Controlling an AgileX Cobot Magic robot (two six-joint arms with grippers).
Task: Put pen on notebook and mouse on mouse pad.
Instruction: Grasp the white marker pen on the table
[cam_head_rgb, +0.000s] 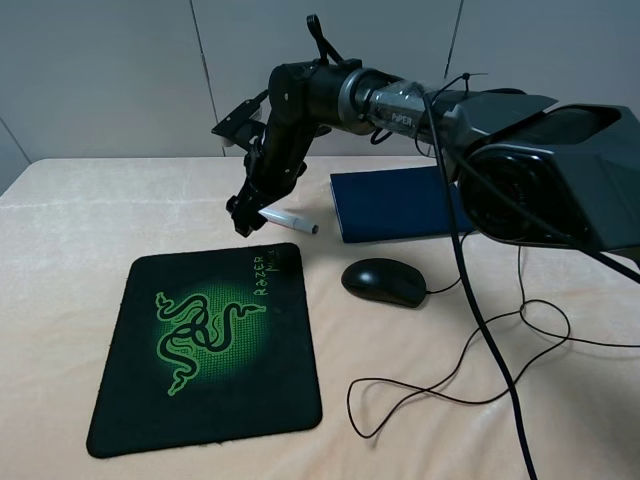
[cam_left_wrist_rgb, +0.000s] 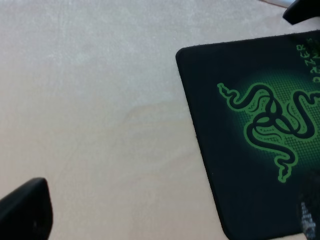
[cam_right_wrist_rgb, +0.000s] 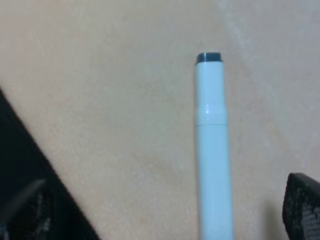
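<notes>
The pen (cam_head_rgb: 292, 221) lies flat on the cream-covered table (cam_head_rgb: 80, 220), just beyond the far right corner of the mouse pad (cam_head_rgb: 205, 350) and left of the notebook (cam_head_rgb: 390, 203), touching neither. The right wrist view shows its pale barrel (cam_right_wrist_rgb: 212, 150) and dark end cap close up. The right tool (cam_head_rgb: 245, 215) hangs low over the pen's left end with its jaws spread wide. Its two dark fingers (cam_right_wrist_rgb: 300, 205) stand on either side of the barrel without touching it, so this tool has hold of nothing. The navy notebook lies closed at the back of the table, partly hidden by the right arm. The mouse (cam_head_rgb: 383, 281) sits on the bare table in front of the notebook and right of the pad, off the pad, and its thin cable (cam_head_rgb: 450, 385) loops toward the front edge. The pad's green snake logo (cam_left_wrist_rgb: 270, 125) fills much of the left wrist view. Of the left tool (cam_left_wrist_rgb: 25, 212) only one dark end shows at the frame's edge, above bare table, and I cannot tell how far apart its jaws are.
</notes>
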